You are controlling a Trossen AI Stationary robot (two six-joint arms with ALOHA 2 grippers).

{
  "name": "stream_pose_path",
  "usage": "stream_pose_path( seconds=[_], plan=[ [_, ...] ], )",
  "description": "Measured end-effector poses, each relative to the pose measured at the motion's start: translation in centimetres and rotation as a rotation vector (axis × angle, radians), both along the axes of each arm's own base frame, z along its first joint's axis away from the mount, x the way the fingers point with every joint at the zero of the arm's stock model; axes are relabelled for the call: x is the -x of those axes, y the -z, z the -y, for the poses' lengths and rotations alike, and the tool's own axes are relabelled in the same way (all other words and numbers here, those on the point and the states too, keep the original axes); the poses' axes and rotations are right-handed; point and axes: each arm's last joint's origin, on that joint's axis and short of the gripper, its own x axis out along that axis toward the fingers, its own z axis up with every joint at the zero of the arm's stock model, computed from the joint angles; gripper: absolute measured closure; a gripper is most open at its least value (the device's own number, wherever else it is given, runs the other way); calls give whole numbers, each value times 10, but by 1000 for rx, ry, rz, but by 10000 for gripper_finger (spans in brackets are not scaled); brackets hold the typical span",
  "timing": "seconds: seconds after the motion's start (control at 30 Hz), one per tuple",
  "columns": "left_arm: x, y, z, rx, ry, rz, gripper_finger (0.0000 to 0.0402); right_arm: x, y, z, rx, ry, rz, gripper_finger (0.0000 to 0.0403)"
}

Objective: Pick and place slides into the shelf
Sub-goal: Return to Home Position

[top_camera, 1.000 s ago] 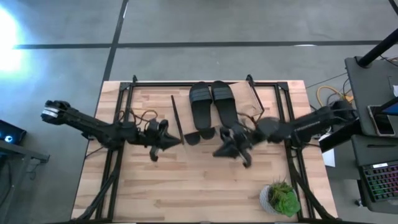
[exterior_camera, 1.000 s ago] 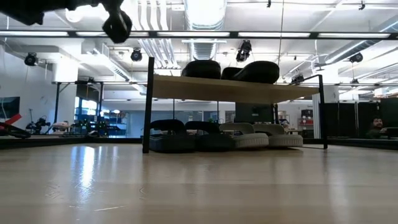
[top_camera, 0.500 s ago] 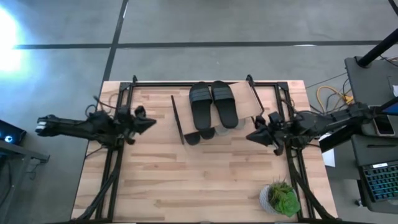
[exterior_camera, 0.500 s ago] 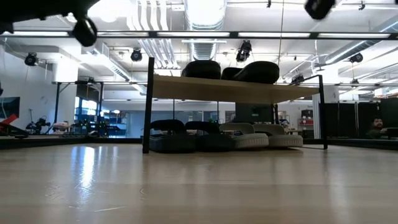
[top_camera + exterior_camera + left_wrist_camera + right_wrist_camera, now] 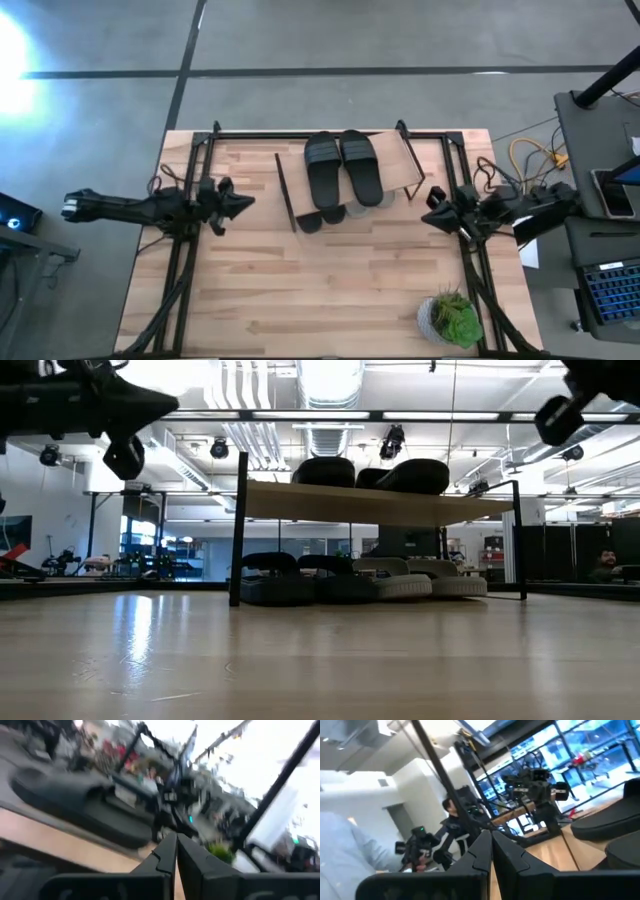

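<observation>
Dark metal is hanging above the left side of the table (image 5: pixel 300 290): the left gripper (image 5: pixel 246 202) is hovering clear of the wood, fingers (image 5: pixel 165 856) pressed together on nothing, its tip pointing toward the middle. In the low view it is showing high at the upper left (image 5: pixel 125 455).

At the far middle of the table the shelf (image 5: pixel 404 165) is standing upright. Two black slides (image 5: pixel 325 170) are lying side by side on its light plank (image 5: pixel 370 506). Beneath it four more are sitting in a row on the tabletop: a black pair (image 5: pixel 268 578) to the left and a light grey pair (image 5: pixel 405 577) to the right.

Further right, the right gripper (image 5: pixel 428 214) is hovering near the table's right edge, fingers (image 5: pixel 481 847) likewise closed and empty, well apart from the shelf. A potted plant (image 5: pixel 455 318) is standing at the near right corner.
</observation>
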Motion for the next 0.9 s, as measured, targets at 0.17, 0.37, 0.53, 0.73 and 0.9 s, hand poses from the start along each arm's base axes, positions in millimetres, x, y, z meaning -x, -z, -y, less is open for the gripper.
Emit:
stream_pose_path(
  seconds=[0.17, 0.37, 0.53, 0.73, 0.9],
  plan=[
    [8, 2, -2, -58, -52, 43, 402, 9, 13, 1, 74, -25, 3, 394],
    [14, 21, -2, -103, -36, -95, 402, 5, 23, 0, 109, -21, -168, 394],
    [19, 34, -2, -89, -20, -162, 402, 5, 33, 1, 127, -1, -159, 394],
    [17, 43, -1, -104, 9, -235, 402, -2, 59, 1, 96, 63, -203, 394],
    [15, 46, -1, -107, 10, -272, 402, -2, 59, 1, 148, 70, -198, 394]
  ],
)
